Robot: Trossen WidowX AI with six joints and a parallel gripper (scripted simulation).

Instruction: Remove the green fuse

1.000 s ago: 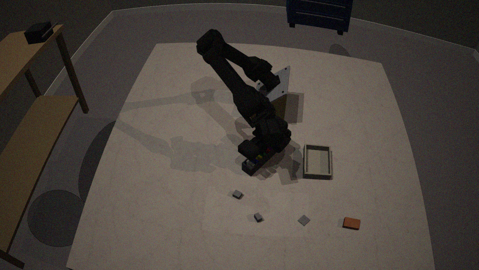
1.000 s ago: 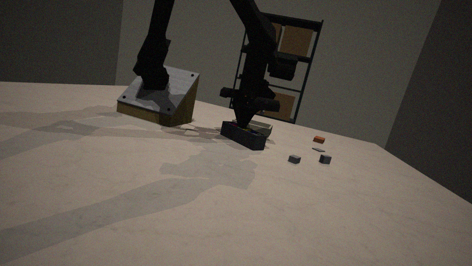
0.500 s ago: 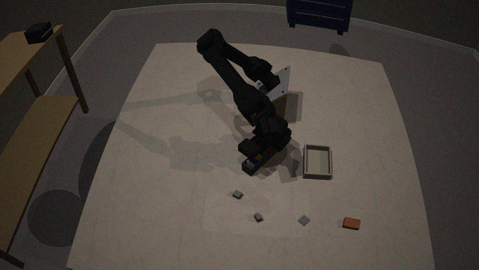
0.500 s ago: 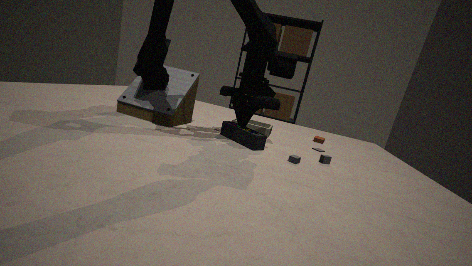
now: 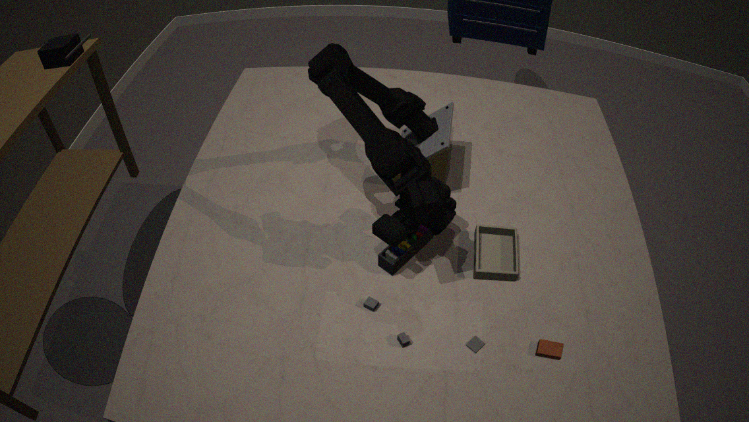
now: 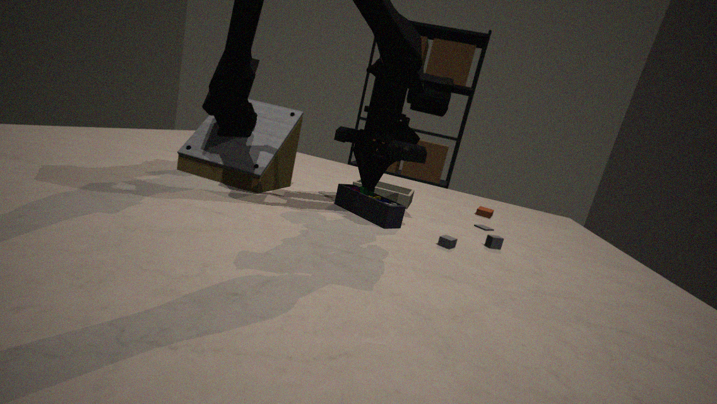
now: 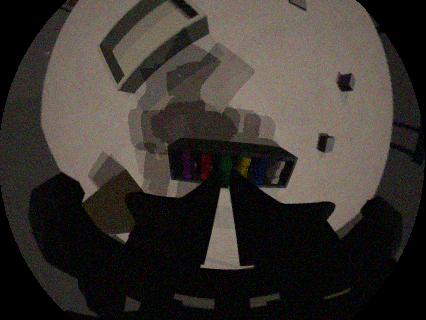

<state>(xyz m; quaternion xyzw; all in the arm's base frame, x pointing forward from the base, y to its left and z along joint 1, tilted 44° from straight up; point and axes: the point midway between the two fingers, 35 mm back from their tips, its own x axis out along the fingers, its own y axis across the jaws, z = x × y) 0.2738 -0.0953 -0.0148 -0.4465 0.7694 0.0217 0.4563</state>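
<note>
My gripper is shut on the green fuse at the fuse block. Green shows at the height of the block's top edge in the exterior view; how deep the fuse's lower end sits is hidden. In the wrist view the purple fuse and red fuse stand on one side, the yellow fuse, blue fuse and white fuse on the other. The tray stands apart from the block.
A wedge with a grey sloping plate stands behind, near the arm's base. Two small grey blocks, a flat grey piece and an orange block lie on the table.
</note>
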